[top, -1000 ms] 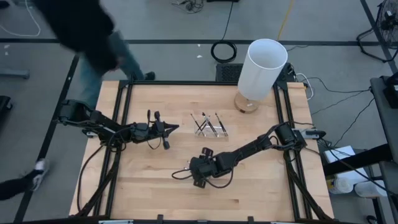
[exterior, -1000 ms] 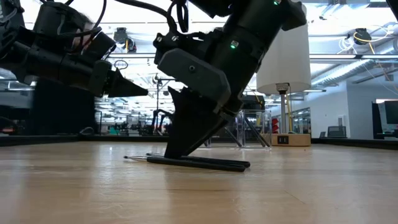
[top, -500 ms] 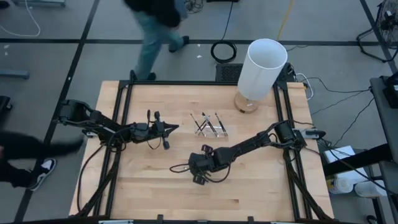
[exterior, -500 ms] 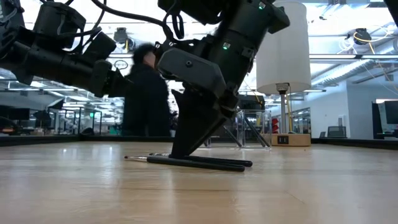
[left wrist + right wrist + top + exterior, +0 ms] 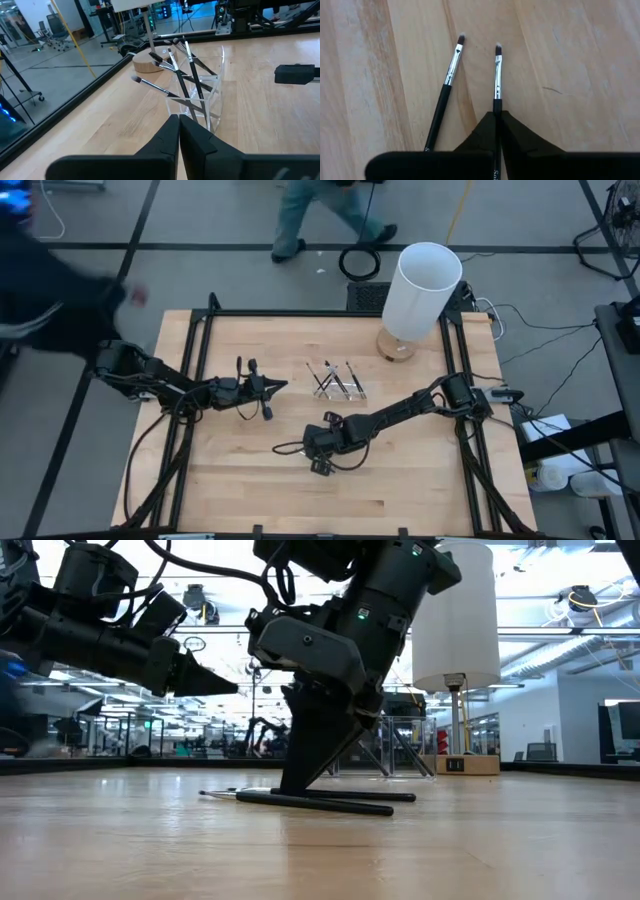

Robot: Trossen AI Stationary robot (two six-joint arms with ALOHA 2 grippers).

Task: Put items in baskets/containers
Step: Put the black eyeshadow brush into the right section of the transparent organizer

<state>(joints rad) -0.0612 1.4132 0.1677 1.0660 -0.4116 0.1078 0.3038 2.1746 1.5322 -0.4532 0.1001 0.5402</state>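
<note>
- Two matte black jointed robot arms, the left arm (image 5: 165, 383) and the right arm (image 5: 400, 416), are built of boxy segments.
- Loose black cables (image 5: 292, 448) loop beside each wrist.
- The right arm's angular black wrist housing (image 5: 310, 645) carries a small green indicator light (image 5: 363, 613).
- The left gripper (image 5: 179, 131) and the right gripper (image 5: 497, 122) each end in two tapering, wedge-shaped black fingers.

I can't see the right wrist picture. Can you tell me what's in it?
The right pincer is shut on a thin dark brush lying on the wooden table. A second brush lies loose beside it.
</note>
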